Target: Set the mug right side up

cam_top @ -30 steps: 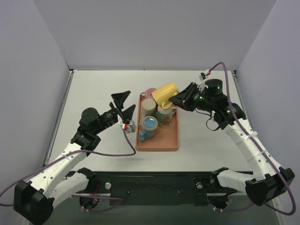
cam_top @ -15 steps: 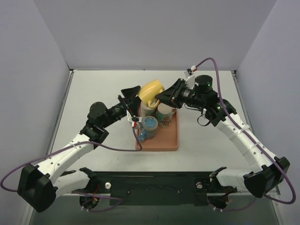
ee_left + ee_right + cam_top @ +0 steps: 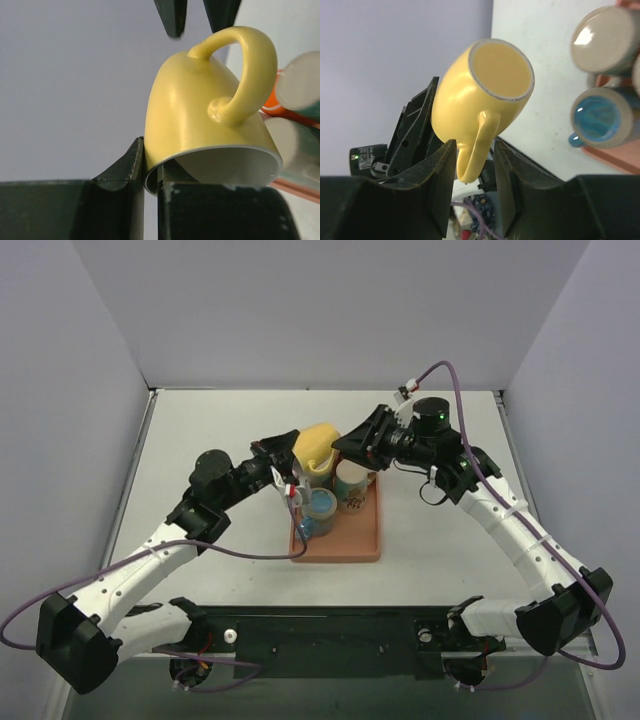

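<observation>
A pale table (image 3: 440, 530) fills the floor of a booth with plain lilac-grey walls (image 3: 330, 310) on three sides. Near the middle of the table lies an orange tray (image 3: 365, 540), long side running away from the arms, and several cups (image 3: 350, 480) stand on it close together, one glazed blue inside. The yellow mug (image 3: 315, 443) is off the tray, in the air over the tray's far left corner, between the two arms. It is tilted well over, neither upright nor upside down. In the right wrist view its base faces that camera; in the left wrist view the mouth points down and toward the lens, and the handle (image 3: 250, 65) arches up on the right. The left gripper (image 3: 151, 170) comes in from the left and is closed to a thin slot. The wall of the mug at the rim (image 3: 220, 150) sits in that slot, with one finger against the outside and the other inside the mouth. The right gripper (image 3: 474, 144) reaches in from the right and is also narrow. Its two fingers flank the handle, and the handle lies against one of them with a gap to the other.
</observation>
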Motion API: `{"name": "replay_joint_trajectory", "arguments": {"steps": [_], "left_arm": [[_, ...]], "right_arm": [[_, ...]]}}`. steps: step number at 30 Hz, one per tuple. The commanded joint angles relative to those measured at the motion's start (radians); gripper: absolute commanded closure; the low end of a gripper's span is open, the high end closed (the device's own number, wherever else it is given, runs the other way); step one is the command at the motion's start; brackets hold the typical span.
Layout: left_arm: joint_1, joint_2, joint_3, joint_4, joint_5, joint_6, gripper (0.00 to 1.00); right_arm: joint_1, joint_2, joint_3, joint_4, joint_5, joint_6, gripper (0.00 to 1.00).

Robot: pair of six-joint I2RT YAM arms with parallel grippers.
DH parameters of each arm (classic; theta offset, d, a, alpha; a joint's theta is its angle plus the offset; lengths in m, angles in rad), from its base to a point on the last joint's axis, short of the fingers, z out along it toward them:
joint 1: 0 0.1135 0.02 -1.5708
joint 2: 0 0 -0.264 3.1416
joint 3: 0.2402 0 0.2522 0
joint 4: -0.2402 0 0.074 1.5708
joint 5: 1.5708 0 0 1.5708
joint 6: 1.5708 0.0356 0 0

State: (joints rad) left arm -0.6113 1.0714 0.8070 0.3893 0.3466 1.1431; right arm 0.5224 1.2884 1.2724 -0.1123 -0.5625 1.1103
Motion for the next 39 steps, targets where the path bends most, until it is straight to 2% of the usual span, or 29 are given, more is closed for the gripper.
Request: {"name": "replay_joint_trajectory", "arguments": {"steps": [1,4,7,11,15,16,20,22,26,27,32,36,39], "left_arm": [[0.010,-0.021,0.159,-0.324,-0.121,-0.152,1.00],[0.012,-0.039,0.160,-0.344,-0.129,-0.172,1.00],[0.002,-0.018,0.144,-0.273,-0.152,-0.207,1.00],[0.059,0.077,0.285,-0.509,-0.224,-0.344,1.00],[0.247,0.184,0.423,-0.708,-0.209,-0.515,1.00],[0.305,0.217,0.493,-0.810,-0.198,-0.579,1.00],[0.428,0.416,0.648,-1.115,-0.181,-0.725,1.00],[0.474,0.507,0.678,-1.210,-0.164,-0.799,1.00],[0.567,0.770,0.883,-1.487,-0.094,-0.930,1.00],[0.579,0.821,0.926,-1.506,-0.093,-0.950,1.00],[0.582,0.899,0.951,-1.406,-0.207,-0.990,1.00],[0.581,0.967,0.968,-1.417,-0.244,-1.017,1.00],[0.579,0.992,0.974,-1.417,-0.259,-0.999,1.00]], "right_arm": [[-0.053,-0.067,0.071,-0.058,0.111,-0.131,0.67],[-0.050,-0.040,0.067,-0.029,0.124,-0.116,0.75],[-0.051,-0.005,0.048,0.011,0.098,-0.076,0.74],[-0.068,-0.020,0.067,-0.036,0.134,-0.112,0.71],[-0.085,-0.057,0.111,-0.125,0.162,-0.187,0.68],[-0.093,-0.070,0.117,-0.154,0.171,-0.216,0.67],[-0.102,-0.115,0.119,-0.236,0.252,-0.325,0.59],[-0.102,-0.124,0.110,-0.282,0.297,-0.385,0.55],[-0.098,-0.136,0.104,-0.355,0.348,-0.509,0.46],[-0.094,-0.147,0.090,-0.363,0.354,-0.555,0.43],[-0.059,-0.181,0.006,-0.397,0.423,-0.727,0.42],[-0.025,-0.195,-0.045,-0.398,0.452,-0.789,0.41],[-0.018,-0.184,-0.053,-0.398,0.409,-0.816,0.41]]}}
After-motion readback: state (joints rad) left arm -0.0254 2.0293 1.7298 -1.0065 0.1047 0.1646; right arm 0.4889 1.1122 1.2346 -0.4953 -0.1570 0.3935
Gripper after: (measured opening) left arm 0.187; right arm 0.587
